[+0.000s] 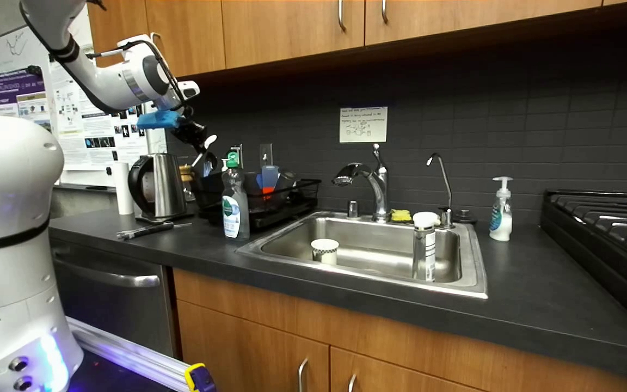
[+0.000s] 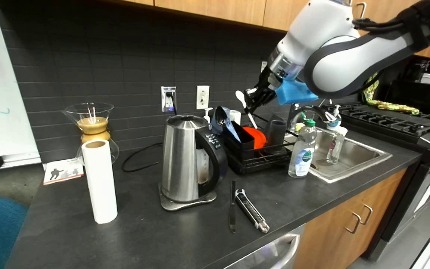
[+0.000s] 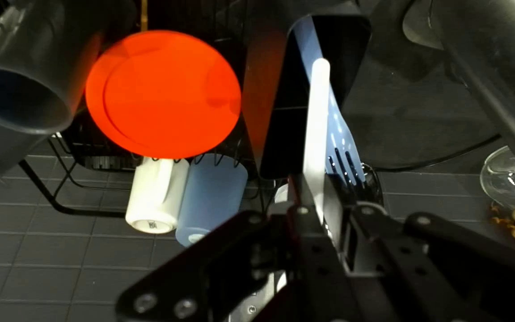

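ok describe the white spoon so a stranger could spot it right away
Find the black dish rack beside the sink. Above it, the gripper holds the white spoon. Being white and gripped sets it apart from the light blue slotted spatula.

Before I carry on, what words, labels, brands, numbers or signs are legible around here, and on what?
"ALLEN SCHOOL", probably: purple poster.
Too small or blurred to read:
white poster
handwritten wall note
green-capped soap bottle: label
pump soap bottle: label
white-capped bottle: label
kettle handle: markings
booklet: print
white mug: base mark
No lettering visible: white spoon in the hand.
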You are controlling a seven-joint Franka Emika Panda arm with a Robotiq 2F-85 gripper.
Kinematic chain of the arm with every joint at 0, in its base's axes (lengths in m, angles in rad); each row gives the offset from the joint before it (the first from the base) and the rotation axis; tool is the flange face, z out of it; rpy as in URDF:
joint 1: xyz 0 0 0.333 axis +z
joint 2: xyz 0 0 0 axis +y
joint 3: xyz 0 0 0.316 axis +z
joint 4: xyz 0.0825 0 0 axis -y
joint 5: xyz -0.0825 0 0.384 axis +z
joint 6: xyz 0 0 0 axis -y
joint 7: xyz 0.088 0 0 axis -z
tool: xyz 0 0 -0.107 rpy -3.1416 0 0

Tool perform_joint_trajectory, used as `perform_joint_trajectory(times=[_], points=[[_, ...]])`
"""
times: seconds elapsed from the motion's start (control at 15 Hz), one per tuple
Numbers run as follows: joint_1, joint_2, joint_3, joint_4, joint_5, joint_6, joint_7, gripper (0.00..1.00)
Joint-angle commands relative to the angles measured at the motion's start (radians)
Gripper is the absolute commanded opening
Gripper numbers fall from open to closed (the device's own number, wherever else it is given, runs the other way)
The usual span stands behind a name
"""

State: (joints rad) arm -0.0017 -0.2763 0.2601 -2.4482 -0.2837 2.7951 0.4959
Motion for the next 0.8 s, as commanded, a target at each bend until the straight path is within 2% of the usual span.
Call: perform_joint_trajectory(times=[0.0,0.73], points=[[-0.034,0.063,0.02,0.043,-0.081,0.073,0.012,0.03],[-0.056,0.163,0.02,0.074,-0.215,0.182,0.042,0.03]])
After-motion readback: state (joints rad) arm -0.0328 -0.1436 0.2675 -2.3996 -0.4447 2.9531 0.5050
